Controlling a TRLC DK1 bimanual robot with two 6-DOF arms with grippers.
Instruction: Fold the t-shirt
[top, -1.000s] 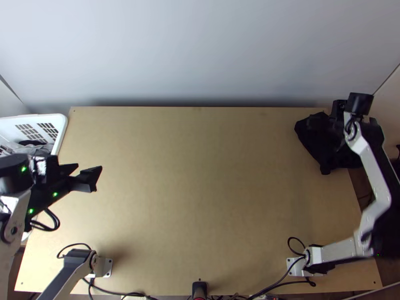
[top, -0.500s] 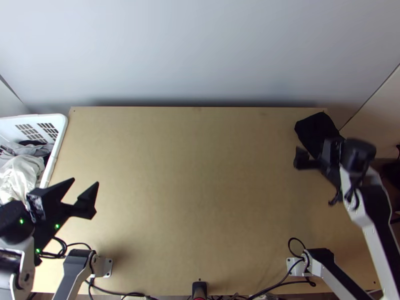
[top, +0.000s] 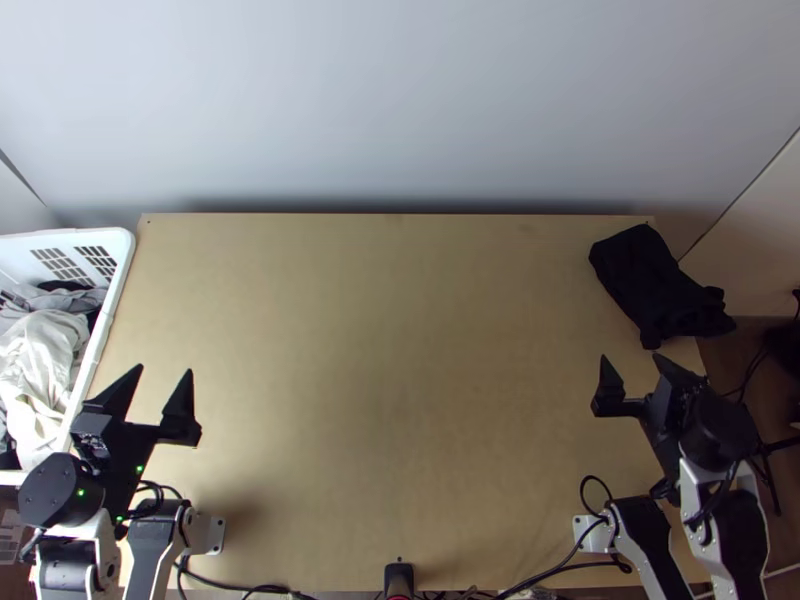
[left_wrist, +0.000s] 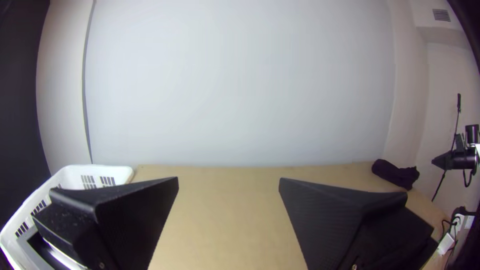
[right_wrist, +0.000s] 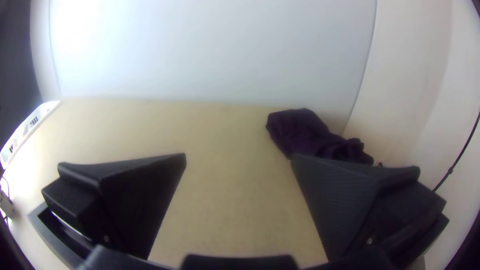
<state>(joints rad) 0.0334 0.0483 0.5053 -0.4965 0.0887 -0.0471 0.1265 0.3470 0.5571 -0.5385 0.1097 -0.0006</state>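
In the top view, a black cloth (top: 655, 285) lies bunched at the table's far right corner, part of it at the right edge. My left gripper (top: 160, 375) stands open over the table's left side, beside the basket and far from that cloth. My right gripper (top: 632, 365) is open too, nearer the bases than the cloth, with nothing held. The left wrist view shows the left gripper (left_wrist: 228, 182) spread wide and the dark cloth (left_wrist: 395, 174) far off. From the right wrist, the right gripper (right_wrist: 238, 157) is spread, with the cloth (right_wrist: 312, 135) beyond one finger.
A white basket (top: 122, 262) with grey and white cloths (top: 45, 355) stands at the table's left edge. Bare wooden table (top: 390, 350) stretches between the arms. Cables run along the near edge, around a small black device (top: 399, 578). A wall rises behind the table.
My right gripper has drawn back from over the black cloth toward its base, uncovering the cloth, and shows open. My left gripper has moved down the picture and turned to point away from the bases.
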